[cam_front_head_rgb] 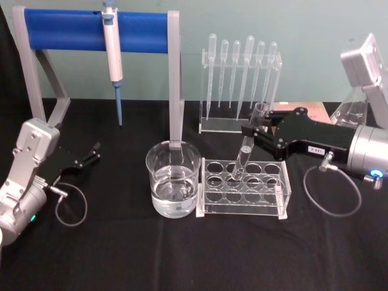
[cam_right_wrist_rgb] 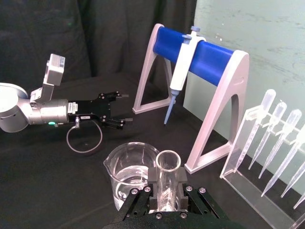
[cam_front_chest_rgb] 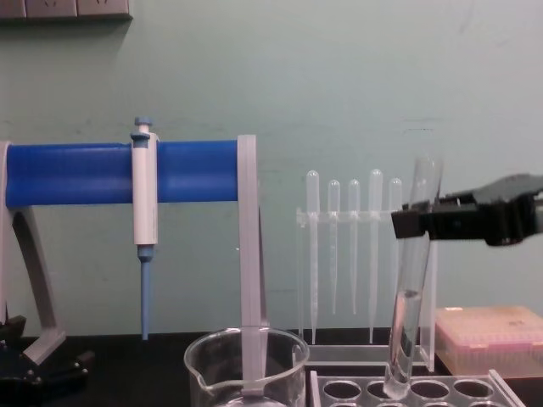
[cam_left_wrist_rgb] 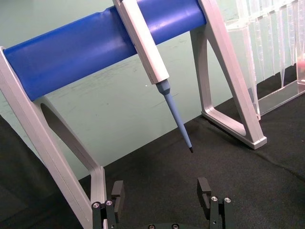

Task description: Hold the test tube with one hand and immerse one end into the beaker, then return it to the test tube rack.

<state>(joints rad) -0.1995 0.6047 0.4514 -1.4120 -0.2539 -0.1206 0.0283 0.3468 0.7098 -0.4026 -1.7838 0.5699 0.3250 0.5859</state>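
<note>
My right gripper (cam_front_head_rgb: 253, 134) is shut on the upper part of the test tube (cam_front_head_rgb: 247, 148), a clear glass tube leaning with its open rim up. Its round bottom sits at a hole of the clear rack (cam_front_head_rgb: 285, 193), just right of the beaker (cam_front_head_rgb: 173, 182), which holds clear liquid. The chest view shows the tube (cam_front_chest_rgb: 407, 322) slanting down from the gripper (cam_front_chest_rgb: 411, 222) to the rack's top, with the beaker (cam_front_chest_rgb: 246, 365) to its left. In the right wrist view the fingers clamp the tube (cam_right_wrist_rgb: 167, 167) beside the beaker (cam_right_wrist_rgb: 125, 171). My left gripper (cam_front_head_rgb: 94, 151) rests open at the far left (cam_left_wrist_rgb: 161, 191) (cam_right_wrist_rgb: 116, 109).
A blue-barred stand (cam_front_head_rgb: 97, 30) with a blue-tipped pipettor (cam_front_head_rgb: 113, 54) hanging from it rises behind the beaker. A clear holder of plastic pipettes (cam_front_head_rgb: 242, 79) stands behind the rack. A pink box (cam_front_chest_rgb: 488, 339) and a glass flask (cam_front_head_rgb: 348, 112) sit at the back right.
</note>
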